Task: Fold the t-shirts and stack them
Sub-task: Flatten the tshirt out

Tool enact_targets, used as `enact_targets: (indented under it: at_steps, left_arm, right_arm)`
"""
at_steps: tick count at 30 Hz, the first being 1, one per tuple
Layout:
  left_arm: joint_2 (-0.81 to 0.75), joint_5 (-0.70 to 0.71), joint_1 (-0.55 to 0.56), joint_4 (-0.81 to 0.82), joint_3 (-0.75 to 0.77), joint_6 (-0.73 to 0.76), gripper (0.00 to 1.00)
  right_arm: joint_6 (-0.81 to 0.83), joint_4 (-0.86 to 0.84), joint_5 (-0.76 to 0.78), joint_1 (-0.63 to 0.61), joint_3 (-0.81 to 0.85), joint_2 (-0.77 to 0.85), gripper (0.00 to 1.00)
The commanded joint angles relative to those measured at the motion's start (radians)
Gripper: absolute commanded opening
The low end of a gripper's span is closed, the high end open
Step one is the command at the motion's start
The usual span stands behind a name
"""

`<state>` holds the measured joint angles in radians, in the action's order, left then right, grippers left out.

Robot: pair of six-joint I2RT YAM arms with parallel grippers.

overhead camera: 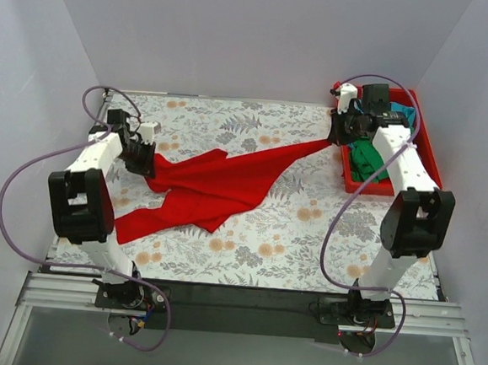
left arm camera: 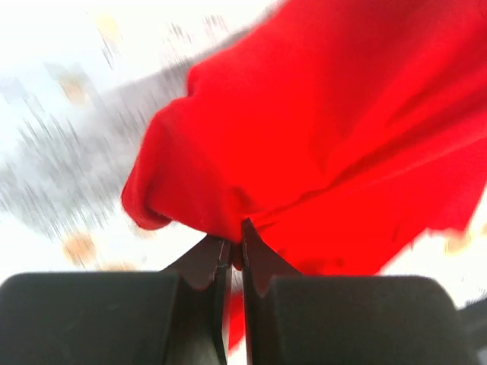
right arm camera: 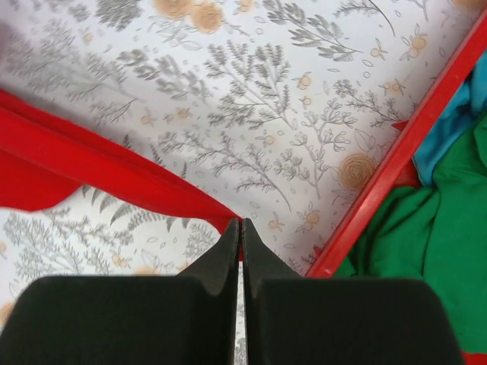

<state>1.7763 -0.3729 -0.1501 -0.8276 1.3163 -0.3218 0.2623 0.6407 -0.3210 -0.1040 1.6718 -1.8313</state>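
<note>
The red t-shirt (overhead camera: 214, 184) is stretched across the floral table between both grippers. My left gripper (overhead camera: 143, 163) is shut on its left end; in the left wrist view the cloth (left arm camera: 327, 129) bunches at the closed fingertips (left arm camera: 235, 245). My right gripper (overhead camera: 336, 139) is shut on its right end, pulled taut into a narrow strip (right arm camera: 99, 167) that ends at the fingertips (right arm camera: 241, 226). The dark green t-shirt (overhead camera: 366, 158) and the turquoise t-shirt (overhead camera: 408, 115) lie crumpled in the red tray (overhead camera: 428, 150); both also show in the right wrist view, green (right arm camera: 434, 228) and turquoise (right arm camera: 449, 129).
The red tray's rim (right arm camera: 396, 182) lies just right of my right gripper. The floral tablecloth (overhead camera: 307, 238) covers the table. White walls enclose the back and both sides. Purple cables loop from both arms.
</note>
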Motion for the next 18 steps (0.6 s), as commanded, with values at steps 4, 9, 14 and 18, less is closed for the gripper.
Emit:
enact_targets:
  at_steps: [4,9,14,18]
  left_arm:
    - [-0.277,0.066,-0.014,-0.099,-0.24,0.179,0.0]
    - [-0.383,0.118,-0.014,-0.087,-0.386,0.299,0.02]
    - [-0.422,0.112,-0.016,-0.132,-0.441,0.45,0.2]
    - [-0.414,-0.139,-0.022,-0.199,-0.258,0.423,0.44]
  right_arm:
    - [0.213,0.129,0.017,-0.014,-0.274,0.096,0.01]
    - [0.305,0.148,0.005,-0.048,-0.455,0.153,0.01]
    - [0.383,0.157,0.051,-0.086,-0.593,0.227,0.01]
    - [0.405,0.154,0.077,-0.088,-0.649,0.25,0.01]
